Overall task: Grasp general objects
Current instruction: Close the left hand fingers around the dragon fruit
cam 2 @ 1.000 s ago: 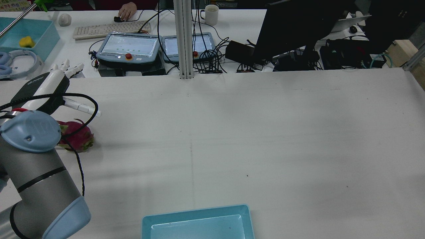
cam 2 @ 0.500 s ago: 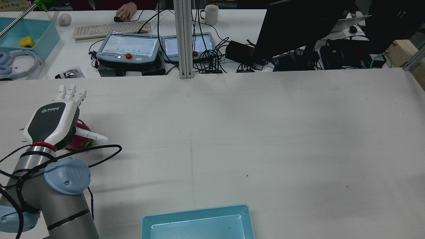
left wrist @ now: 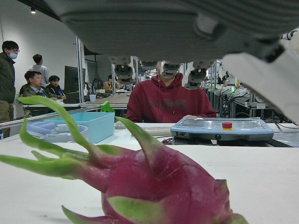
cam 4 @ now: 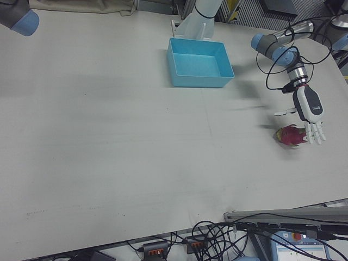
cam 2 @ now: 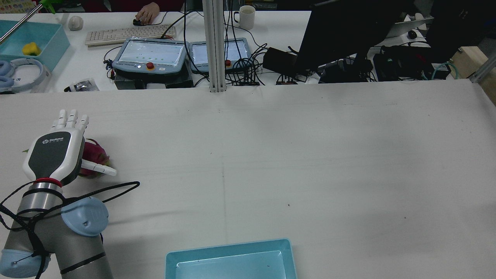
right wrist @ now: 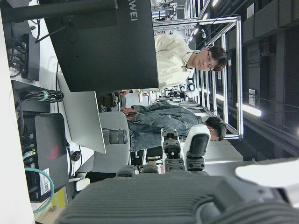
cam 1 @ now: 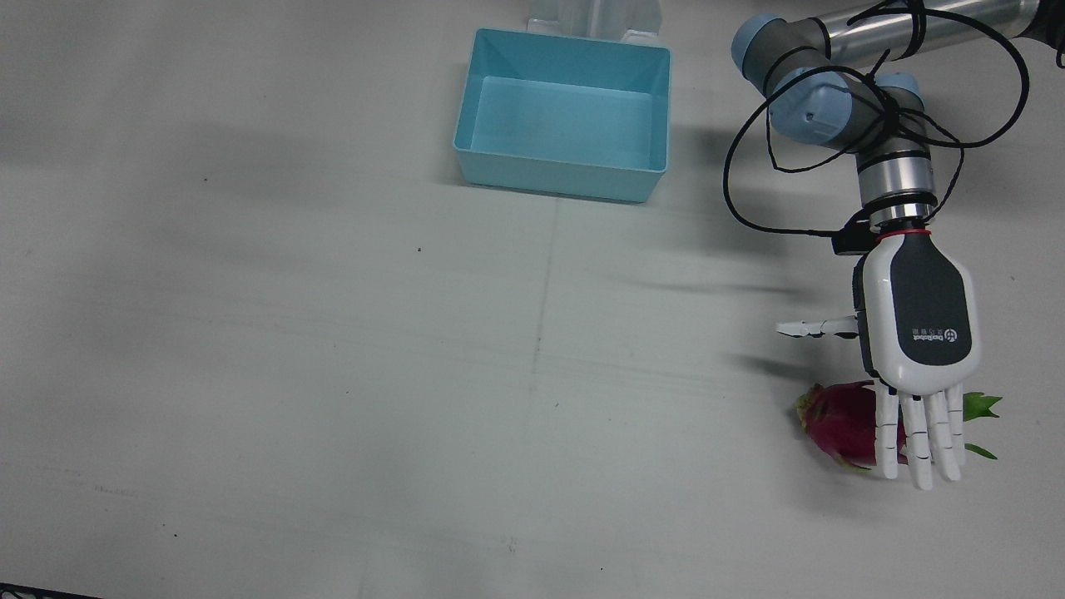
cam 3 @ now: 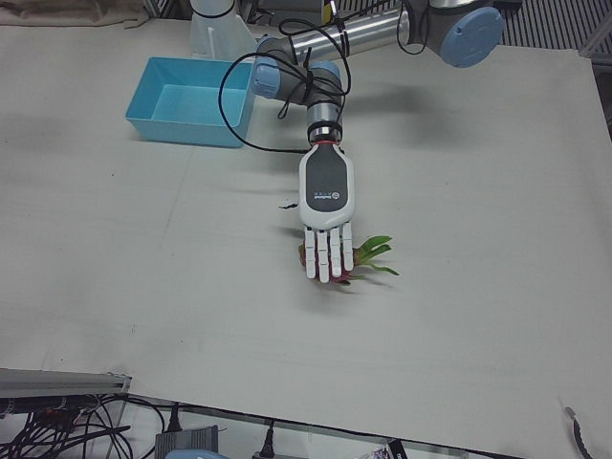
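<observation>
- Magenta-skinned, with green leafy scales, the dragon fruit point(cam 1: 836, 420) lay on the white table point(cam 1: 333, 333) well in from the edges, on the robot's left side, far from the blue bin point(cam 1: 562, 125).
- From the left hand's own camera the dragon fruit filled the lower frame, resting on the tabletop with clear space between it and the palm above.
- Over the fruit hung the left hand point(cam 1: 915, 349), palm down, its fingers point(cam 1: 919, 441) straight and spread and its thumb point(cam 1: 811, 329) held out sideways; it gripped nothing.
- Seen from above, the extended fingers covered part of the fruit, whose green tips poked out beyond them.
- Black cable point(cam 1: 749, 166) looped loosely around the left arm's wrist.
- At the right hand point(right wrist: 182, 186), shown only by its own camera, the fingers stood apart and held nothing.
</observation>
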Controlling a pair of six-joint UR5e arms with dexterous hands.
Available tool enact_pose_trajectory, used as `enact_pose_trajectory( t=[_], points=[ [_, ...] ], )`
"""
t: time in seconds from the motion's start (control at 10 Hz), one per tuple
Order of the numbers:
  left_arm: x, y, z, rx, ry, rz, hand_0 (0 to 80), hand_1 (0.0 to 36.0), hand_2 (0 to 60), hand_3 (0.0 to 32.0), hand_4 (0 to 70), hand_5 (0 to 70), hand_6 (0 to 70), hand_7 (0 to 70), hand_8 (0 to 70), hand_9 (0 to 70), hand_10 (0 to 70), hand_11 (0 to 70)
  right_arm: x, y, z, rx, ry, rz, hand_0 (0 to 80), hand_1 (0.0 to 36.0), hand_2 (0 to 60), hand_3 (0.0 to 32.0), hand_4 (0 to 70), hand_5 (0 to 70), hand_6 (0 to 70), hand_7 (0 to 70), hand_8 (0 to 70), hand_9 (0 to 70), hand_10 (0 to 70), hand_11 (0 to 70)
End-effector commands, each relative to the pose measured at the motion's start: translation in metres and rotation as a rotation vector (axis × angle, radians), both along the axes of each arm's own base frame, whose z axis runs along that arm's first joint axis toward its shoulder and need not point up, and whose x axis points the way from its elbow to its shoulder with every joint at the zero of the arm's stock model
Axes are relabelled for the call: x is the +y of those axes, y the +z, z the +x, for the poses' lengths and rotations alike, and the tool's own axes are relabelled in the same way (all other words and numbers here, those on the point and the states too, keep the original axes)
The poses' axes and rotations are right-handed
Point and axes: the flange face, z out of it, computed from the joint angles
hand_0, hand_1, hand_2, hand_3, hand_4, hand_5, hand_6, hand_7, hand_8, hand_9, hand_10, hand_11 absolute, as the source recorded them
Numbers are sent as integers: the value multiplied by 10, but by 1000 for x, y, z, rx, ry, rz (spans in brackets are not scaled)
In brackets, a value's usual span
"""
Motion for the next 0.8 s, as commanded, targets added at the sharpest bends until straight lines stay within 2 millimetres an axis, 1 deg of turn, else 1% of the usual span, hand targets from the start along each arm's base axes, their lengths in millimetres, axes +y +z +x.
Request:
enact_pose_trajectory(
  t=[0.0,0.2,0.4,0.5,0.6,0.7],
  points=[
    [-4,15,7,4,-1,4,458,100,0,0,0,0,0,47,12,0,0,0,0,0,0,0,0,0,0,0,0,0,0,0,0,0,0,0,0,0],
    [-10,34,14,-17,-3,-9,452,90,0,0,0,0,0,50,26,0,0,0,0,0,0,0,0,0,0,0,0,0,0,0,0,0,0,0,0,0],
    [-11,43,17,-19,-2,-11,452,88,0,0,0,0,0,54,35,0,0,0,0,0,0,0,0,0,0,0,0,0,0,0,0,0,0,0,0,0],
    [-12,48,17,-22,-4,-11,452,88,0,0,0,0,0,59,47,0,0,0,0,0,0,0,-1,0,0,0,0,0,0,0,0,0,0,0,0,0],
    [-13,56,19,-27,-3,-15,459,100,0,0,0,0,0,74,51,0,0,0,0,0,0,0,-2,0,0,0,0,0,0,0,0,0,0,0,0,0],
    [-15,64,20,-33,-6,-17,458,98,0,0,0,0,0,71,51,0,0,0,0,0,0,0,0,0,0,0,0,0,0,0,0,0,0,0,0,0]
  ],
)
